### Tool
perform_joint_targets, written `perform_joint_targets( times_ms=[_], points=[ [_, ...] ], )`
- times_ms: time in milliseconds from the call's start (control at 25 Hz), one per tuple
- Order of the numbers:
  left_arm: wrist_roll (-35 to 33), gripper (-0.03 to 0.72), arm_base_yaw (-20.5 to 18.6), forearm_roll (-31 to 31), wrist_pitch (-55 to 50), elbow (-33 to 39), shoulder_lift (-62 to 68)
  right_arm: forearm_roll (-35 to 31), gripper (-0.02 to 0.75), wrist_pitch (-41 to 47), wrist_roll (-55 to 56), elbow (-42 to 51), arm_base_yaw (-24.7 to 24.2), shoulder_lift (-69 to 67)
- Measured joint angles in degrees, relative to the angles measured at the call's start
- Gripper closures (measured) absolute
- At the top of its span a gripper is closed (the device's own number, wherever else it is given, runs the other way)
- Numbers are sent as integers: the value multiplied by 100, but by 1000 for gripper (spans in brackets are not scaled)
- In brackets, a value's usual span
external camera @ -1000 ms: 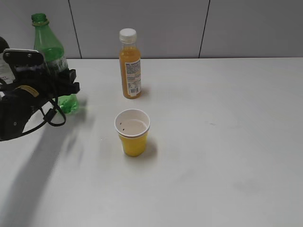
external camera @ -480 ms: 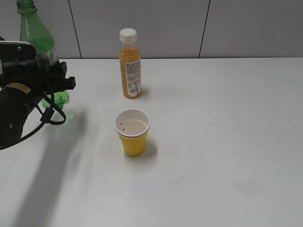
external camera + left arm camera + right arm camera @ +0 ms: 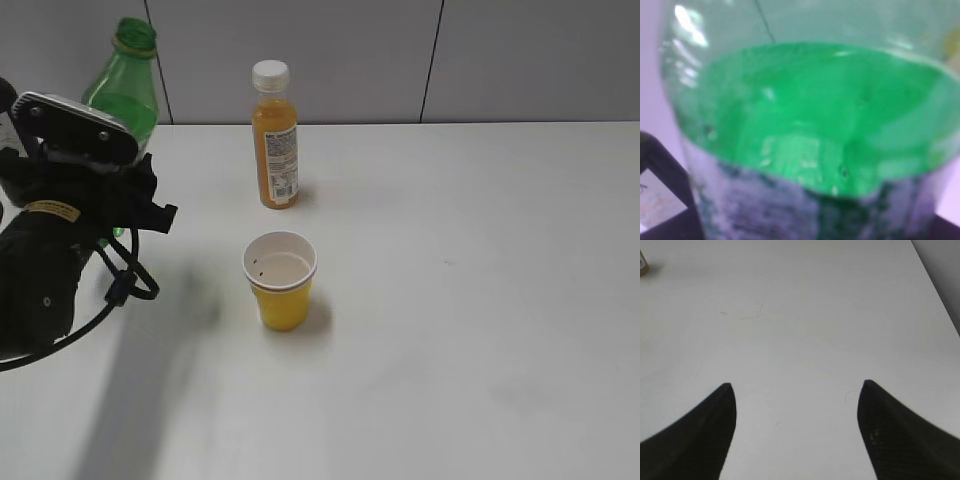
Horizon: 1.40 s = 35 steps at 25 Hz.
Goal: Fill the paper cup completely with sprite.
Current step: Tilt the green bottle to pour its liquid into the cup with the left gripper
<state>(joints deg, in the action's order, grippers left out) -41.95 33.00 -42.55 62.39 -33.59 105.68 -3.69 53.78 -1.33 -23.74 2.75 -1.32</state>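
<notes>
Two bottles and one cup make up the count: one green sprite bottle (image 3: pixel 128 85), one orange juice bottle (image 3: pixel 274 135) with a white cap, and one yellow paper cup (image 3: pixel 280 280).

The left pincer (image 3: pixel 125 205) is clamped on the sprite bottle, which fills the left wrist view (image 3: pixel 810 140) with green liquid above the label. It is held clear of the white table (image 3: pixel 480 300), neck tilted toward the cup. The cup stands off to the pincer's right and a little nearer the camera, well apart from it; its inside looks nearly empty.

By my reading the carry-and-tilt step is in hand — pouring has not begun. The next move calls for bringing the open mouth over the cup's rim, then tipping slowly.

The right pincer (image 3: pixel 795 430) hangs over bare table, jaws apart, holding nothing.
</notes>
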Motion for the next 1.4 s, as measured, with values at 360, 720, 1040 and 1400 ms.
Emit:
perform_joint_targets(
  times_ms=[360,720,1040,1400],
  points=[
    [-1709,233,220,-463,238,0,-13,0,154,7,0,0,0,0],
    [-3437,233,220,-603,347,0,-13,0,154,7,0,0,0,0],
    [-3973,233,268,-726,353,11,-13,0,154,7,0,0,0,0],
    [-4100,233,664,-726,387,661,-20,0,154,7,0,0,0,0]
  ],
)
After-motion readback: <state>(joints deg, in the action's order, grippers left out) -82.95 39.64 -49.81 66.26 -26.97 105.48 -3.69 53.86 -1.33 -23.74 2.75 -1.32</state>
